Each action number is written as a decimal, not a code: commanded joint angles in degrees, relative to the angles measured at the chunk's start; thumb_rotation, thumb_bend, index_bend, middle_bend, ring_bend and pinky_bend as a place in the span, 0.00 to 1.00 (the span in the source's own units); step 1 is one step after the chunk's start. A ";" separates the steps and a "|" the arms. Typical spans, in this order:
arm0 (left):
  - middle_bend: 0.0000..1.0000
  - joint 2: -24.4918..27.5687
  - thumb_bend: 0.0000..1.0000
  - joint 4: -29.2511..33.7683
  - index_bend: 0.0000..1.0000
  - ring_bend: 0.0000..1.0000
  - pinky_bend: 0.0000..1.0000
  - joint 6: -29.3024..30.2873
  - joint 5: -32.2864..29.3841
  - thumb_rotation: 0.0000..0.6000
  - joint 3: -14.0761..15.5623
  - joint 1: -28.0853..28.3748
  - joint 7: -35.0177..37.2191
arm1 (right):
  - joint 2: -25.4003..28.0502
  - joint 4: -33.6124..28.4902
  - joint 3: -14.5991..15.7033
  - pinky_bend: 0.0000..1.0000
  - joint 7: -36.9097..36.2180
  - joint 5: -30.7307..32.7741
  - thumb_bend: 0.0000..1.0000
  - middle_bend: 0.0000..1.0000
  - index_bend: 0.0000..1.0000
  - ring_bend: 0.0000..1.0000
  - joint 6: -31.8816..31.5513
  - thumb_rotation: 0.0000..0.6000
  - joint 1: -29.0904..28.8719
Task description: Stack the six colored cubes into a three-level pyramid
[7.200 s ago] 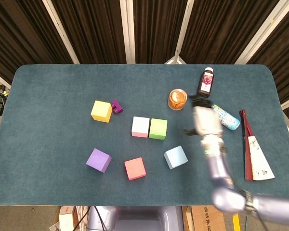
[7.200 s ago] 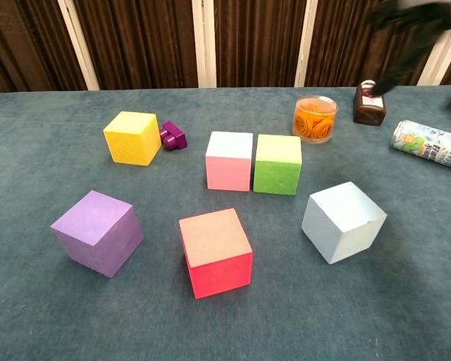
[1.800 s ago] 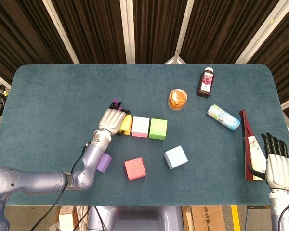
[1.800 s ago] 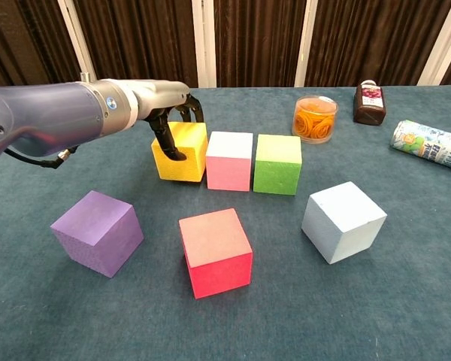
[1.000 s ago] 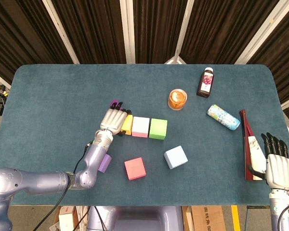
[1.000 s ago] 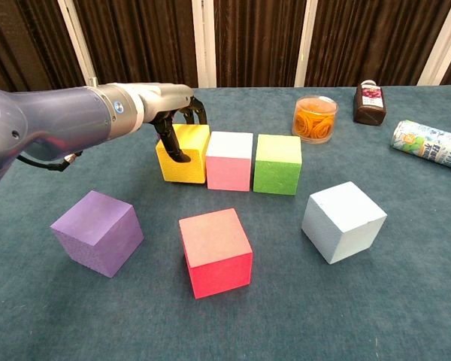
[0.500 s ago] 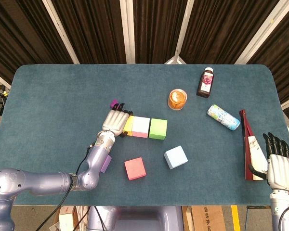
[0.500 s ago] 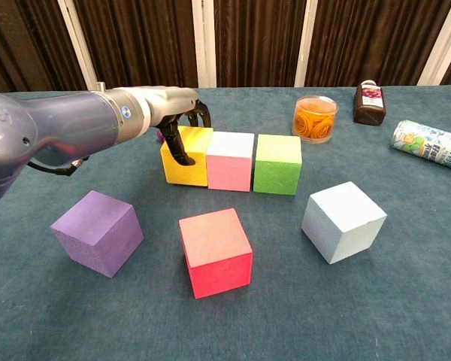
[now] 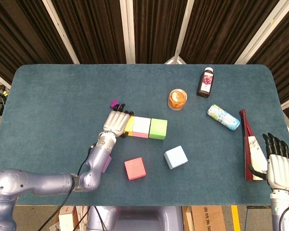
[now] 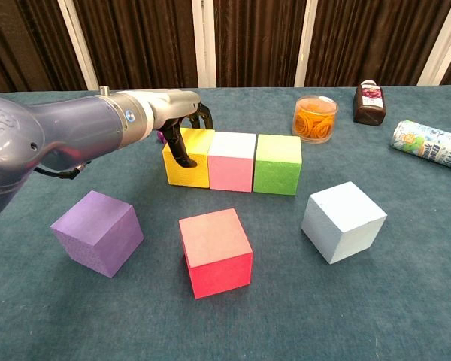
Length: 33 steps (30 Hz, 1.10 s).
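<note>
Three cubes form a row: yellow (image 10: 188, 159), pink (image 10: 231, 162) and green (image 10: 278, 164), with the yellow one touching the pink. My left hand (image 10: 182, 119) is low beside the yellow cube (image 9: 129, 126), pushing against its left side. In the head view the left hand (image 9: 116, 123) hides most of that cube. Loose in front lie the purple cube (image 10: 98, 232), red cube (image 10: 216, 252) and light blue cube (image 10: 343, 222). My right hand (image 9: 278, 166) hangs with fingers straight and apart, holding nothing, above the table's front right corner.
At the back right stand an orange jar (image 10: 315, 118) and a dark bottle (image 10: 369, 102), with a patterned tube (image 10: 431, 145) lying beside them. A folded red and white fan (image 9: 253, 154) lies near the right edge. A small purple toy (image 9: 114, 103) sits behind my left hand.
My left hand has slid the yellow cube to the right until it meets the pink cube. The right hand has moved away to the right.
</note>
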State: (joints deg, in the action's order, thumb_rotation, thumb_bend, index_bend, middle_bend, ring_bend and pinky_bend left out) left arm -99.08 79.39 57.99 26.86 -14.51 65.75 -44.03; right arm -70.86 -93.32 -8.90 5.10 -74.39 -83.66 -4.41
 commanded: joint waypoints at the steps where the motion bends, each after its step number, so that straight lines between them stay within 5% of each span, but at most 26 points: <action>1: 0.26 -0.17 0.34 -0.10 0.24 0.00 0.00 0.13 0.03 1.00 -0.15 0.04 -0.09 | 0.02 -0.04 -0.04 0.00 0.00 0.08 0.20 0.06 0.07 0.02 -0.03 1.00 0.03; 16: 0.22 -0.99 0.33 -0.41 0.21 0.00 0.00 0.75 0.69 1.00 -0.43 -0.10 -0.72 | 0.19 -0.14 -0.04 0.00 0.00 0.15 0.20 0.06 0.07 0.02 0.02 1.00 0.07; 33: 0.01 2.16 0.33 5.35 0.06 0.00 0.00 2.45 2.30 1.00 -0.76 -0.63 -2.23 | 0.46 -0.19 -0.02 0.00 -0.04 0.26 0.20 0.07 0.07 0.02 0.07 1.00 0.17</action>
State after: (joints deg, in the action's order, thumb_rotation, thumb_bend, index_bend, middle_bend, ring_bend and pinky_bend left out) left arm -98.29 82.81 59.82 28.26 -14.94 65.43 -46.48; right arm -70.41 -93.51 -8.92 5.06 -74.13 -83.59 -4.24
